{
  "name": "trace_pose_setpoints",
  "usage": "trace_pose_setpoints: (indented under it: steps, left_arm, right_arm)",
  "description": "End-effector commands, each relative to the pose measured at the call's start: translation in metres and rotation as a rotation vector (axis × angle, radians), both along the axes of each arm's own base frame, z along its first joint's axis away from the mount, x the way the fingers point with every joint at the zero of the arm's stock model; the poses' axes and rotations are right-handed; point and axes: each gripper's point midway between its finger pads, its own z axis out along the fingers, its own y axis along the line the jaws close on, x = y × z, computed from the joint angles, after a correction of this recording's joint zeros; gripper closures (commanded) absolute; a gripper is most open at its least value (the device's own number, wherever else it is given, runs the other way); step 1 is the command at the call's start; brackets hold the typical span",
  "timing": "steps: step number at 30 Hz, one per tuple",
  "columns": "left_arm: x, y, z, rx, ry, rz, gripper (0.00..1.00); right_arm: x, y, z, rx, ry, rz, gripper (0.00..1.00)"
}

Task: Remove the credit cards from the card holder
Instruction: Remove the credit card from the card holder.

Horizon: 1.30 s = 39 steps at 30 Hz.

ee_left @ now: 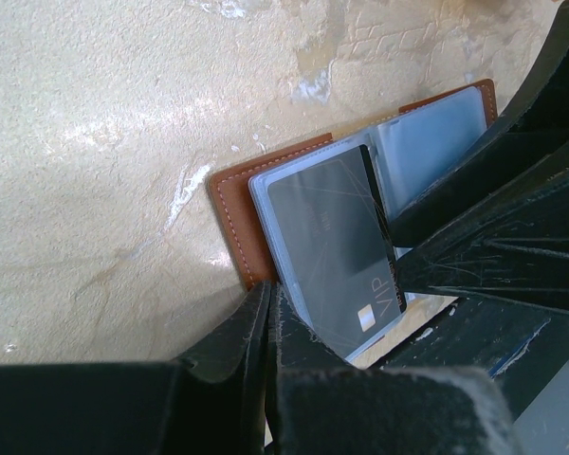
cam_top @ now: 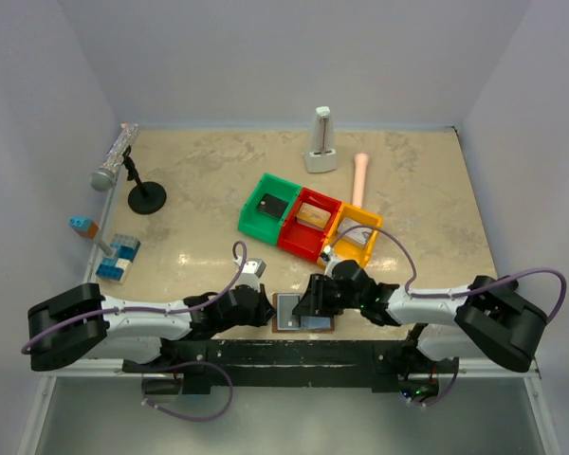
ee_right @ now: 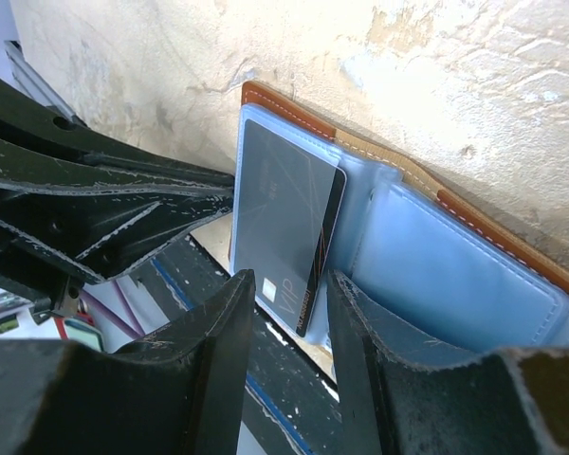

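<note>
Tabletop (cam_top: pixel 427 190): beige, marbled, walled on three sides.
Left arm (cam_top: pixel 152 318): lies along the near edge and reaches in from 9 o'clock.
Right arm (cam_top: pixel 427 305): lies along the near edge and reaches in from 3 o'clock.
Green bin (cam_top: pixel 251 223), red bin (cam_top: pixel 303 248), yellow bin (cam_top: pixel 370 223): set in a touching row just at 12 o'clock of the two end effectors, close behind them.
Card holder (cam_top: pixel 289 313): lies open and flat at the 6 o'clock edge of the tabletop, between the two arms. Its brown outside faces down and its pale blue panels face up.
Left end effector (ee_left: pixel 268 299): fingers are drawn almost together, leaving only a sliver of gap. The tips touch the holder's left-panel edge at its 9 o'clock side. I cannot tell whether they pinch anything.
Right end effector (ee_right: pixel 290 277): hangs over the holder at about 1 o'clock, with its fingers a narrow way apart.
Dark grey card (ee_left: pixel 337 246): marked VIP and lying straight in the left panel's pocket. One end sits in the gap between the right fingers, and I cannot tell whether they touch it.
</note>
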Motion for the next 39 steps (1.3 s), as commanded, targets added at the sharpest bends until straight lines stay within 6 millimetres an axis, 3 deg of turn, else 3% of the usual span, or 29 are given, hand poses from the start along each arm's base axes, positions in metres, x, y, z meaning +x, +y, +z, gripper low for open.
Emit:
trace_pose_setpoints:
  steps: [1,24,33,39]
  left_arm:
    - [0.000,0.004,-0.005,0.021,0.006,0.006,0.96]
    - [-0.001,0.003,-0.010,0.027,0.020,0.001,0.98]
    - [-0.002,0.005,-0.011,0.028,0.019,0.009,0.99]
    - [-0.001,0.004,-0.011,0.029,0.022,0.011,0.99]
  right_arm:
    - [0.006,0.008,0.018,0.079,-0.058,0.001,0.59]
    - [0.005,0.022,0.037,0.255,-0.082,0.021,0.58]
    - [0.007,0.011,0.028,0.217,-0.077,-0.011,0.54]
    - [0.009,0.014,0.037,0.272,-0.097,-0.009,0.53]
